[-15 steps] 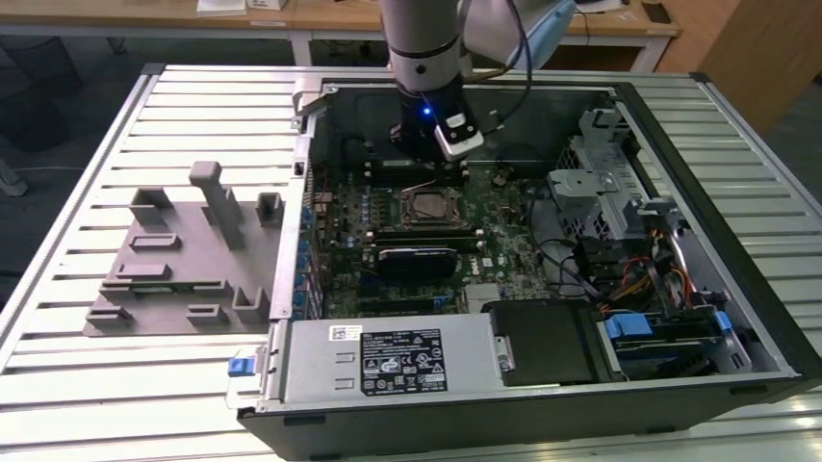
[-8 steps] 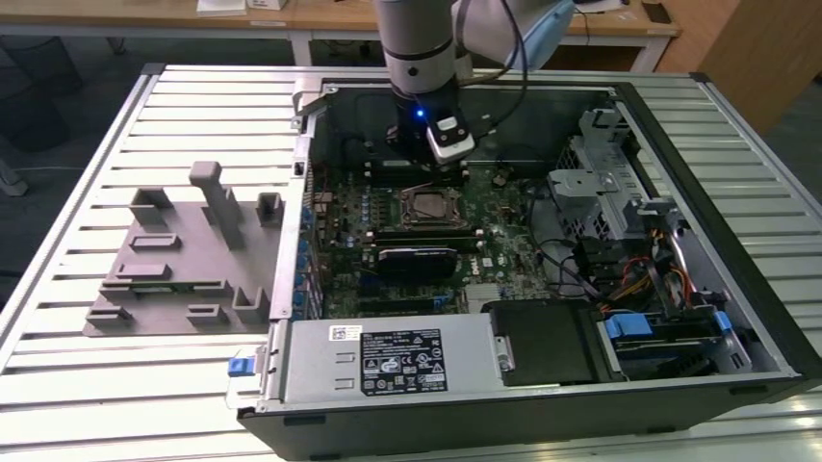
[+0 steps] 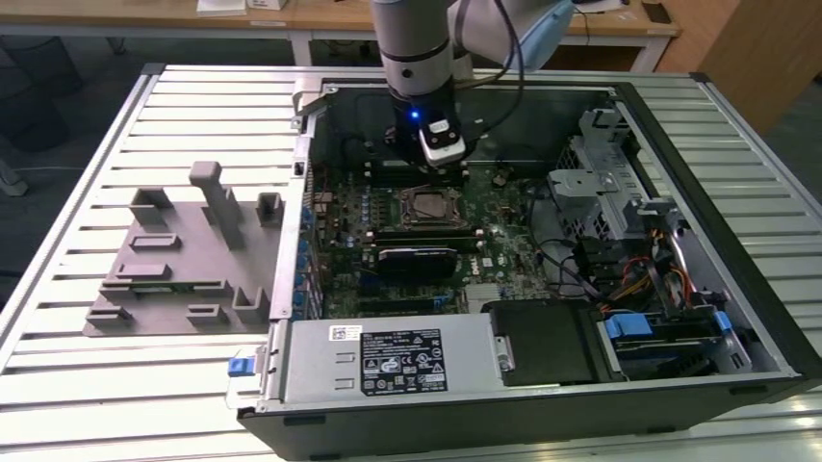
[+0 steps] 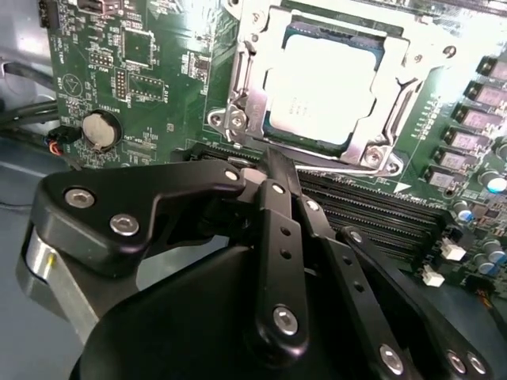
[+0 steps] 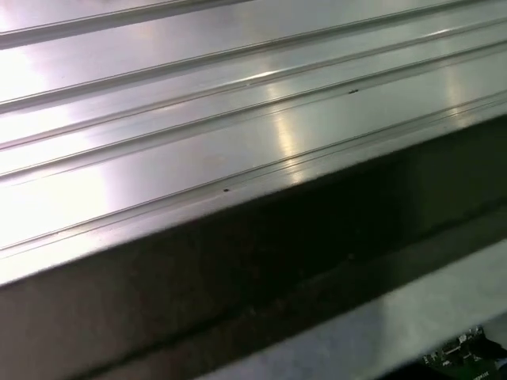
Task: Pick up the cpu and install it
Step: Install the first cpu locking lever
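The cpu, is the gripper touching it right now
Apart. In the second wrist view the cpu lies in its socket frame, and the gripper ends short of it, with the frame's edge between.

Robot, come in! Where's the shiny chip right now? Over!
Gripper over the motherboard, jaws shut, holding nothing. Cpu lying in its socket, metal frame around it. Nothing in the way. Over.

Slatted metal table [image 3: 77, 385] carries grey fixture [image 3: 173, 265] (left) and computer case [image 3: 719, 289].

Silvery cpu [image 4: 325, 91] flat in socket
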Available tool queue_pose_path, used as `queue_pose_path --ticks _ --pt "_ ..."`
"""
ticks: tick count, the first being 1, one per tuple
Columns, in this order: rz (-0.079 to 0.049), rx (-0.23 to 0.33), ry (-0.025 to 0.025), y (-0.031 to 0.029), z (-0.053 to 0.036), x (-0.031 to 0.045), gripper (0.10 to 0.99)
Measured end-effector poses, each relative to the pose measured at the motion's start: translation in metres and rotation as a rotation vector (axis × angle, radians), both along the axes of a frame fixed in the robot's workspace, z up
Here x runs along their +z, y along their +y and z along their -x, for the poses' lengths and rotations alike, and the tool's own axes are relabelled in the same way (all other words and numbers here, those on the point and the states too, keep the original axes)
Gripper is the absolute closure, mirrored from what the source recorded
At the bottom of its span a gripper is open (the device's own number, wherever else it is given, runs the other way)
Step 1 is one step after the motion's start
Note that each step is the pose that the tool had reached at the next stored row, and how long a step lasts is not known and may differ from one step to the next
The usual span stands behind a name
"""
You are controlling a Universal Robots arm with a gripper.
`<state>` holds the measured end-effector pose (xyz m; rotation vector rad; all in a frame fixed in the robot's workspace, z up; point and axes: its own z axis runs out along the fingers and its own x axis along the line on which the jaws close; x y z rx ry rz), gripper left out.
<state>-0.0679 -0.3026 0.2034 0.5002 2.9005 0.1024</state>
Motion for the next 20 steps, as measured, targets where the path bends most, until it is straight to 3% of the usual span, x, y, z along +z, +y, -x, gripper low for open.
queue_pose_path --ticks 8,20 --pt "0.000 -0.023 -0.0014 0.0051 0.0004 -0.0025 0.980" --pt "0.000 -0.027 -0.0161 0.0047 0.0010 -0.0078 0.980"
